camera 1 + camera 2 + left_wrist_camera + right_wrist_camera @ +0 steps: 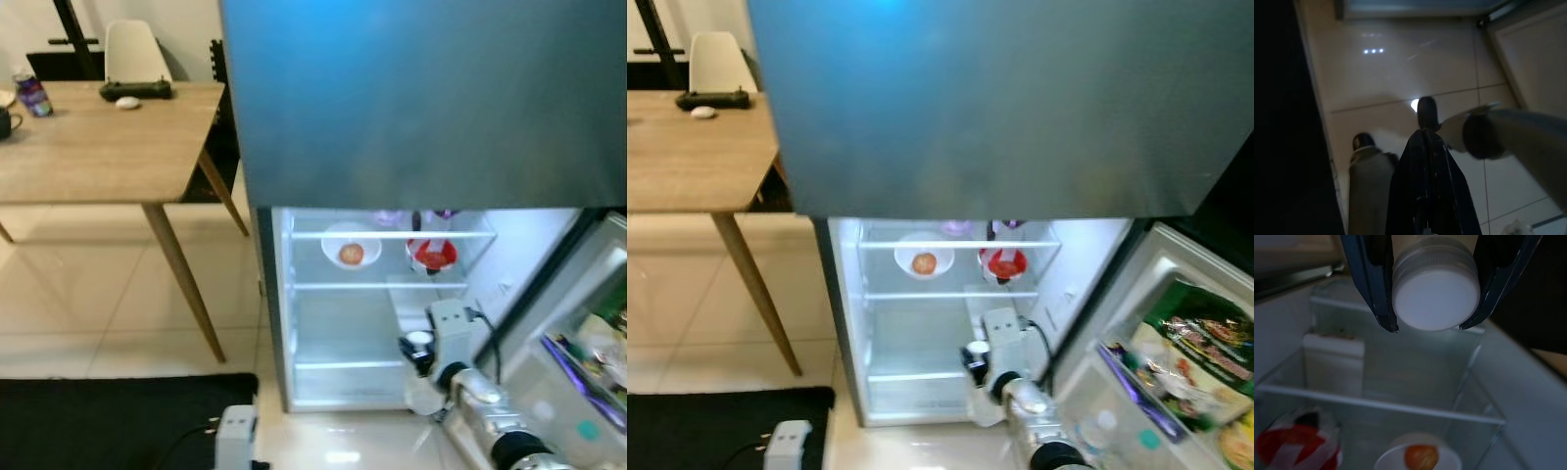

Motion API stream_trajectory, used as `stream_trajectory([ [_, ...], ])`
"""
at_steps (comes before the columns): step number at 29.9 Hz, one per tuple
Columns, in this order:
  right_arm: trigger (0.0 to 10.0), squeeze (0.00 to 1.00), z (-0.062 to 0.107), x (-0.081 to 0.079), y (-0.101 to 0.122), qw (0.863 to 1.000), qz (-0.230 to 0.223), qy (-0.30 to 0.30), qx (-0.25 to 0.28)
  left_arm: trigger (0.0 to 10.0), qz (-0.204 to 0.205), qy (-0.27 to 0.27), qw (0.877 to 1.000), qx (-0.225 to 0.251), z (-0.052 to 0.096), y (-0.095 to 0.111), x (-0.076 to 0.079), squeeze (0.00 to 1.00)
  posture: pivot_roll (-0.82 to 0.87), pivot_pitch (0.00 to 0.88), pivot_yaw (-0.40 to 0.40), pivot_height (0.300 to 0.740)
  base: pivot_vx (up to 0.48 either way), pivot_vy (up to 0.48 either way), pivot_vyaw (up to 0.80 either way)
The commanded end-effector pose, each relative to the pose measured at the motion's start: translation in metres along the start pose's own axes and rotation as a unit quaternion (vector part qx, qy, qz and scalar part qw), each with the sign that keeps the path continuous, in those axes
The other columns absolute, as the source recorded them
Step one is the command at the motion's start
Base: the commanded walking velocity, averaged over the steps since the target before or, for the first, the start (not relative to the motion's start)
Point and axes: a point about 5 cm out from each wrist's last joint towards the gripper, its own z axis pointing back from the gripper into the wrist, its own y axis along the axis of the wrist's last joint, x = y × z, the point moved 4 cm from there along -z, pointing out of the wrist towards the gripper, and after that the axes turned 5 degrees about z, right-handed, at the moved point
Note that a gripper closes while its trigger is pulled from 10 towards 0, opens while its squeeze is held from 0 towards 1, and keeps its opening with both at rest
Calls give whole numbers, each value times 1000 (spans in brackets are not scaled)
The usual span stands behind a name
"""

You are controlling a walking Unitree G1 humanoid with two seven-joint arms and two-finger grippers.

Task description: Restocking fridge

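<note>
right gripper (1427,328) clamped on a white-capped bottle (1436,296), one black finger on each side of it, held inside the open fridge (294,294) in front of its lit glass shelves. on the fridge's upper shelf: a white bowl (351,245) with an orange fruit (351,255), and a red-and-white container (432,256) beside it. fridge door (1176,372) swung open, packets in its racks. left gripper (1427,147) hangs over the tiled floor (1400,88) before the fridge, fingers pressed together. wooden table (98,147) stands beside the fridge.
</note>
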Motion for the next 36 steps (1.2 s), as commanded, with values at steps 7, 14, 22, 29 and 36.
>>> stream_trajectory([
  [7,10000,0,-1,-6,6,1000,-11,11,21,10000,-11,-9,1000,-14,0,-9,3,0,-77,0,-22,740,0,-207,0],
  [14,10000,0,-2,-14,12,998,-21,39,40,10000,-5,-2,1000,11,-2,4,3,0,-77,0,-24,740,150,-228,0],
  [22,10000,0,5,-46,35,979,-18,174,109,10000,13,-12,997,78,-4,41,6,0,-73,0,-25,740,0,0,0],
  [29,10000,0,21,-60,57,947,-17,278,158,10000,34,-65,986,151,2,86,9,0,-71,0,-24,740,0,0,0],
  [36,10000,0,63,-59,92,892,2,398,213,10000,28,-354,920,167,38,131,38,1000,-70,0,-21,740,0,0,0],
])
